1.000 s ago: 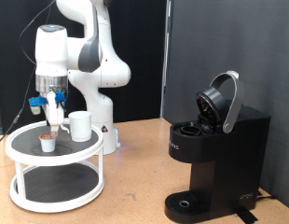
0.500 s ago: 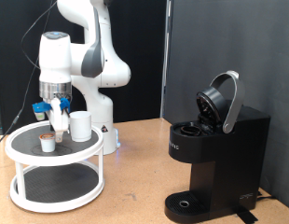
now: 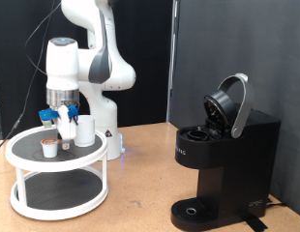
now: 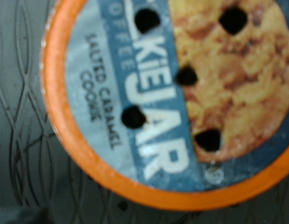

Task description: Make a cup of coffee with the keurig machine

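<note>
The cup [image 3: 84,130] is a small white mug on the top tier of a white round stand [image 3: 55,174] at the exterior view's left. A small brown-topped coffee pod [image 3: 50,147] sits on the same tier, left of the cup. My gripper [image 3: 65,124] hangs just above the tier, between the pod and the cup and close to the cup's left side. The wrist view is filled by a pod lid [image 4: 172,93] with an orange rim and a cookie picture; no fingers show there. The black keurig machine [image 3: 223,159] stands at the right with its lid [image 3: 230,104] raised.
The stand has a lower tier [image 3: 53,198] under the top one. The robot's white base [image 3: 106,126] is just behind the stand. The wooden table [image 3: 140,193] runs between the stand and the machine. The machine's round drip tray [image 3: 194,210] holds nothing.
My gripper has moved to the exterior view's right, from above the pod towards the cup, and sits slightly lower. The pod, cup and machine have not moved.
</note>
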Controlling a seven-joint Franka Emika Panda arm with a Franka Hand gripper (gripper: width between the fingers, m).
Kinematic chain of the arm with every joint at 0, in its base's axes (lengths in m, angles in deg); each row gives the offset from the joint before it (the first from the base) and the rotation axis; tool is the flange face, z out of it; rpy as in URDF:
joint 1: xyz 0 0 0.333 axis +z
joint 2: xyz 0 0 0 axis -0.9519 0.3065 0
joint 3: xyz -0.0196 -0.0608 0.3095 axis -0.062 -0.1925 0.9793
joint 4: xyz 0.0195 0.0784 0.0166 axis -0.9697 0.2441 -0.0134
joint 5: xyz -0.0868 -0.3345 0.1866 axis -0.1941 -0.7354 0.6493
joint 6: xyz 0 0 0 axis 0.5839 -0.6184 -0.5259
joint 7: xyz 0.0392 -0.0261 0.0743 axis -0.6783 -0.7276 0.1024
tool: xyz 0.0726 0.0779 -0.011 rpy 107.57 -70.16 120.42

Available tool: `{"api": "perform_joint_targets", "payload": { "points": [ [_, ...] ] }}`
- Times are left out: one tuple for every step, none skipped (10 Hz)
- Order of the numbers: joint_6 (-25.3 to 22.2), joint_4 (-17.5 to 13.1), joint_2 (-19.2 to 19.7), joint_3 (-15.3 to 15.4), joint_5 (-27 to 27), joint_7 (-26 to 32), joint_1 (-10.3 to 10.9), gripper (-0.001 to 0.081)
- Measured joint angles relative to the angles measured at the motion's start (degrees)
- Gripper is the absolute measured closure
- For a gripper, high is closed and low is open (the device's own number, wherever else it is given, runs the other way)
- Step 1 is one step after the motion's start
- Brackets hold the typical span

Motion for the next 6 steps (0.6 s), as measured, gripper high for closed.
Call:
{"api": "perform_joint_targets", "payload": {
  "points": [
    [0.06, 0.15, 0.01, 0.22, 0.00, -0.47, 0.00, 0.0335],
    [0.06, 0.25, 0.01, 0.48, 0.00, -0.88, 0.00, 0.0472],
    [0.06, 0.28, 0.01, 0.61, 0.01, -1.03, 0.00, 0.0472],
    [-0.20, 0.23, 0.00, 0.63, 0.48, -1.03, 0.02, 0.0654],
    [-1.04, -0.10, -0.11, 0.63, 1.54, -0.82, 0.15, 0.0654],
    [-3.04, -0.85, -0.61, 0.63, 3.32, -0.15, 0.49, 0.0757]
  ]
}}
